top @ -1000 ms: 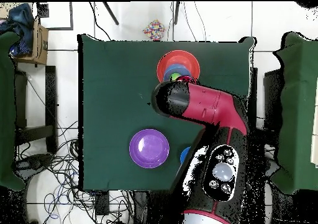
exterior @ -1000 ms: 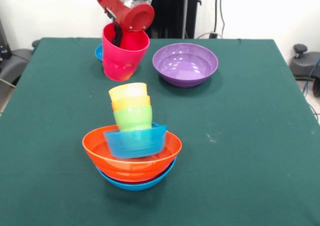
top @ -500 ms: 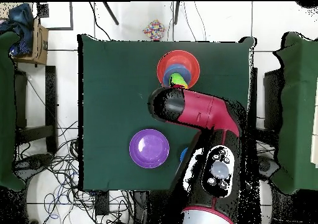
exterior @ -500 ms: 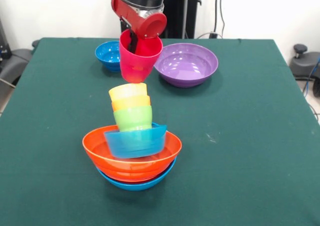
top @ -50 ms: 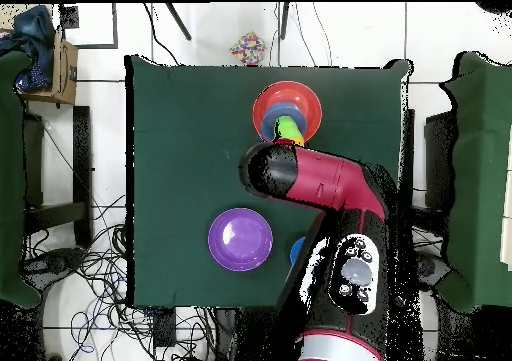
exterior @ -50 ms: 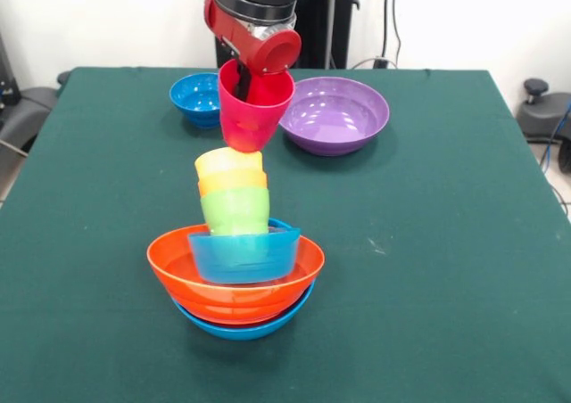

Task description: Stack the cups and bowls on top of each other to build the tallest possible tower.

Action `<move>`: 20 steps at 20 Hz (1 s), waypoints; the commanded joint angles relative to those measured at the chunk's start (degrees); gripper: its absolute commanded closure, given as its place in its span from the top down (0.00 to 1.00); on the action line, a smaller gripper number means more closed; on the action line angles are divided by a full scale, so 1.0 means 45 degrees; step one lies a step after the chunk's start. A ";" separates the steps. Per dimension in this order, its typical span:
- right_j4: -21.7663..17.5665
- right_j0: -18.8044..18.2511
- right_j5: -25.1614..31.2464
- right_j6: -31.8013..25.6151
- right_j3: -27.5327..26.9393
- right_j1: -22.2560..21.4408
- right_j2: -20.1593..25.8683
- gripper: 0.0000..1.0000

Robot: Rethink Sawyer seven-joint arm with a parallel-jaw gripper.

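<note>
Held tilted, mouth upward, pink cup (exterior @ -50 ms: 254, 109) hangs above tower (exterior @ -50 ms: 234, 242).

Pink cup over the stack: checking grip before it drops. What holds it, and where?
The gripper holds the pink cup by its rim, reaching down inside the cup's mouth.

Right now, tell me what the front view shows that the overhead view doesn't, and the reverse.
Front only: the pink cup held on the gripper just above the yellow cup, and the tower's layers from the side. Overhead only: the arm covering that cup, plus the box and the neighbouring green-covered tables. Both: the tower, the purple bowl and the small blue bowl.
</note>
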 commanded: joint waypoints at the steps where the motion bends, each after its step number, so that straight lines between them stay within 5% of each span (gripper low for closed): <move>1: -0.0880 -0.0151 -0.0630 -0.0990 0.0625 0.0182 0.1435 0.00; 5: -0.0969 -0.0124 -0.0421 -0.1071 0.0484 0.0198 0.1363 0.00; 14: -0.0638 0.0469 0.3457 -0.1086 -0.1315 -0.0279 0.0990 0.00; 20: -0.0631 0.0392 0.4184 -0.1147 -0.1612 -0.0478 0.1056 0.00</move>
